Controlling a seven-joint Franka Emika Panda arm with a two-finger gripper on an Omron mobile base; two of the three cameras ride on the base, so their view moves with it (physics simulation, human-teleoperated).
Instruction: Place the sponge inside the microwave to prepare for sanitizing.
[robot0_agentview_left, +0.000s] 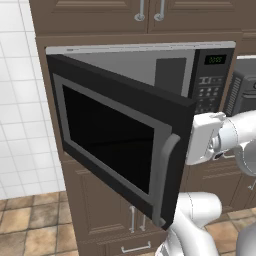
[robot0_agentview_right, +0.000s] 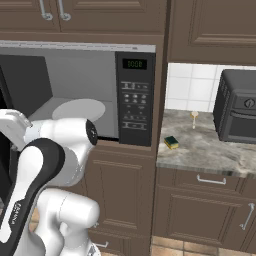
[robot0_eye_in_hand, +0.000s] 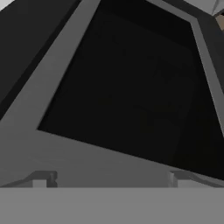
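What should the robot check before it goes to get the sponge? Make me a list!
1. Microwave door open: ok, swung partly out.
2. Turntable bare, room for the sponge: ok.
3. Sponge easy to spot: ok, lying on the counter right of the microwave.
4. Jaws open and holding nothing: ok, tips spread wide against the door's inner side.
5. Hand away from the door: not ok, it is right behind the door's edge.
6. Door open wide enough to pass: cannot tell.

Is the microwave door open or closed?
Open. The microwave door swings out toward the room, and behind it you can see the grey inside with the white turntable.
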